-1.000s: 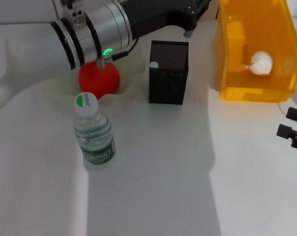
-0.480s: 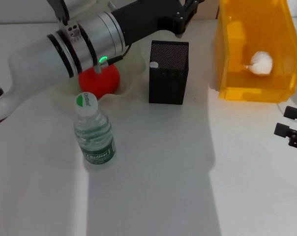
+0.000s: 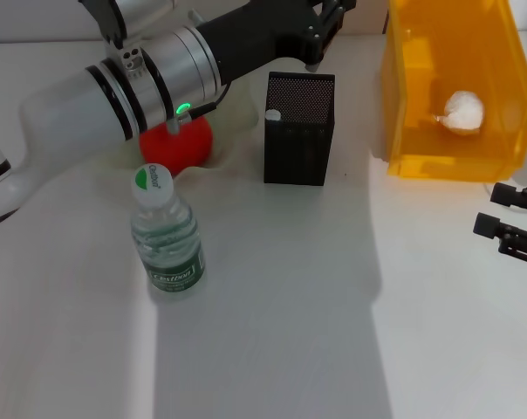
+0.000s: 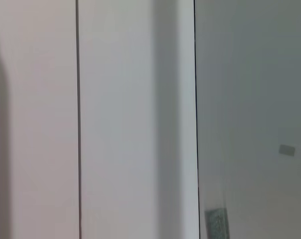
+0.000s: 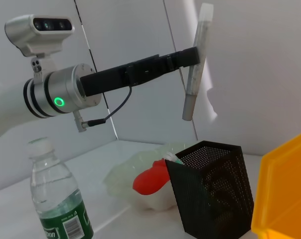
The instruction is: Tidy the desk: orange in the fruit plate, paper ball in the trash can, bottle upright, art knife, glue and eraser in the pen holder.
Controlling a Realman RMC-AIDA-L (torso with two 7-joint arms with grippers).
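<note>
My left arm (image 3: 133, 83) covers most of the fruit plate (image 3: 233, 118) and the orange's (image 3: 183, 144) top. The right gripper (image 3: 508, 225) is cut off at the desk's right edge, but I can see its fingers.

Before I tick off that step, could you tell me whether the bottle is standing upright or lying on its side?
Upright. The bottle stands on its base on the table, white cap on top, in both head and right wrist views.
</note>
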